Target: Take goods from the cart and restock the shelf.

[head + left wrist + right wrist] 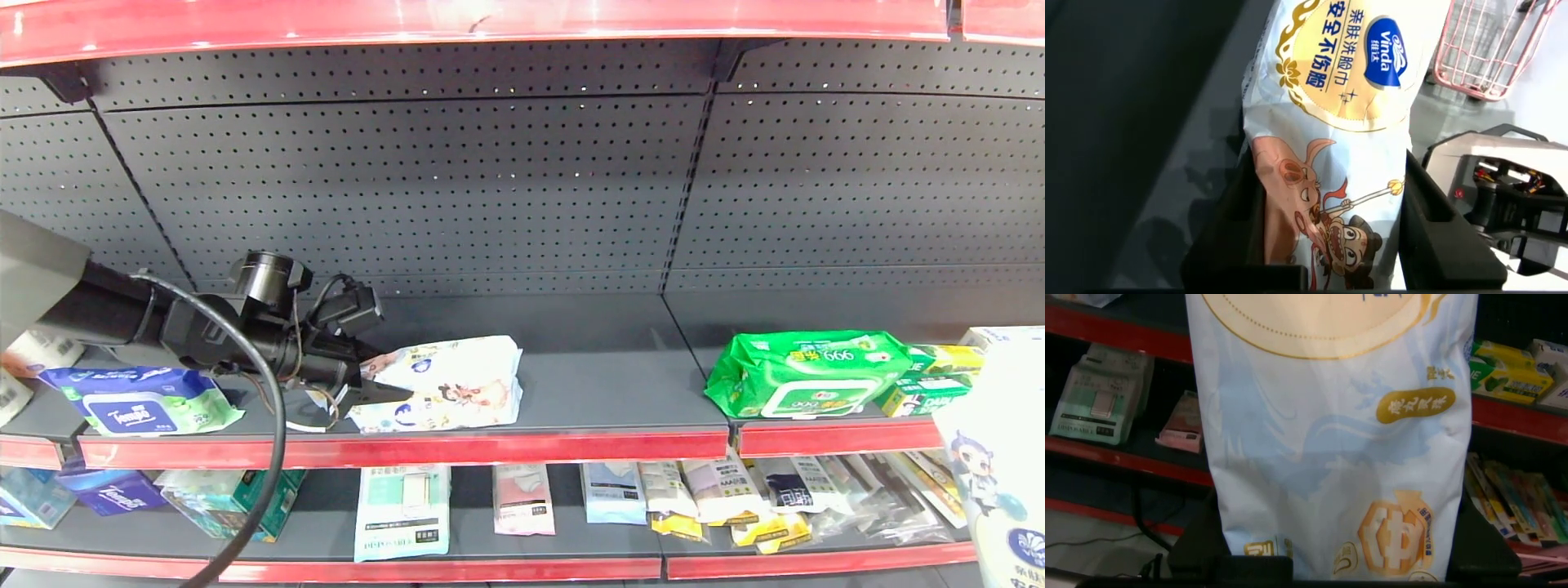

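A white, cartoon-printed tissue pack lies on the dark shelf board. The left gripper presses both its sides, and a pink wire cart stands beyond the pack.

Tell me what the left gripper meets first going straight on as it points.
The left gripper grips the white pack; ahead lies bare shelf, maybe the green wipes pack farther, depth unclear.

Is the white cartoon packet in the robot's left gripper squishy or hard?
Probably squishy: the white cartoon packet looks puffy, and its wrapper wrinkles where the left gripper pinches it. It is likely light for its size, since it looks like soft tissue. It is flat-sided, so it shouldn't roll, but the shiny wrapper might slip.
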`<state>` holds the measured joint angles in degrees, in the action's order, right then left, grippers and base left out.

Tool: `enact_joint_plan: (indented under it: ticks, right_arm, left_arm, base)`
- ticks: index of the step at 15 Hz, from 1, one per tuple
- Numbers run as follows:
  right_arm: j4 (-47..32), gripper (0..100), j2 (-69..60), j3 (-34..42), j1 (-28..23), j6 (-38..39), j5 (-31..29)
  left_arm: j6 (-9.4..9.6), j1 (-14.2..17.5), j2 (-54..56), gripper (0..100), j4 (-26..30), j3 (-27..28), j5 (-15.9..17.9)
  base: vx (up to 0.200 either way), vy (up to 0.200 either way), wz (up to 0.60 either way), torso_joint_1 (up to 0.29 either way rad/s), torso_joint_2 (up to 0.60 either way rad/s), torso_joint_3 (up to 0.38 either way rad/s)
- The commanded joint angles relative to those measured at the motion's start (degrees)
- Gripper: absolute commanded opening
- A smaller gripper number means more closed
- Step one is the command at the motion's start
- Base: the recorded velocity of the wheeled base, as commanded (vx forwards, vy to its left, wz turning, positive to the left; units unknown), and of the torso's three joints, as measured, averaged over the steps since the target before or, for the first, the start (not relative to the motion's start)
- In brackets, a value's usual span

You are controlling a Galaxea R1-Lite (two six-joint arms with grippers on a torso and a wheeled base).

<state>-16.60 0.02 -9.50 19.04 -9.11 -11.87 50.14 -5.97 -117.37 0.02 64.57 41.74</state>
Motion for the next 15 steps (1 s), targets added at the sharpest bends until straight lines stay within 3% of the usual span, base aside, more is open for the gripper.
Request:
enact_joint_plan:
  ticks: [1, 7, 15]
  right_arm:
    - [-0.01, 0, -0.02, 0.0, 0.03, -0.03, 0.01]
    - [-0.01, 0, -0.02, 0.0, 0.03, -0.03, 0.01]
    - [-0.01, 0, -0.02, 0.0, 0.03, -0.03, 0.01]
  left_arm:
    - [0.05, 0.08, 0.65, 0, -0.02, -0.68, 0.01]
    - [0.13, 0.0, 0.56, 0, -0.11, -1.38, 2.12]
    - [0.31, 0.0, 0.21, 0, -0.2, -1.38, 1.59]
  base:
    - [0.0, 0.0, 0.0, 0.0, 0.0, 0.0]
    - [0.0, 0.0, 0.0, 0.0, 0.0, 0.0]
    - [0.0, 0.0, 0.0, 0.0, 0.0, 0.0]
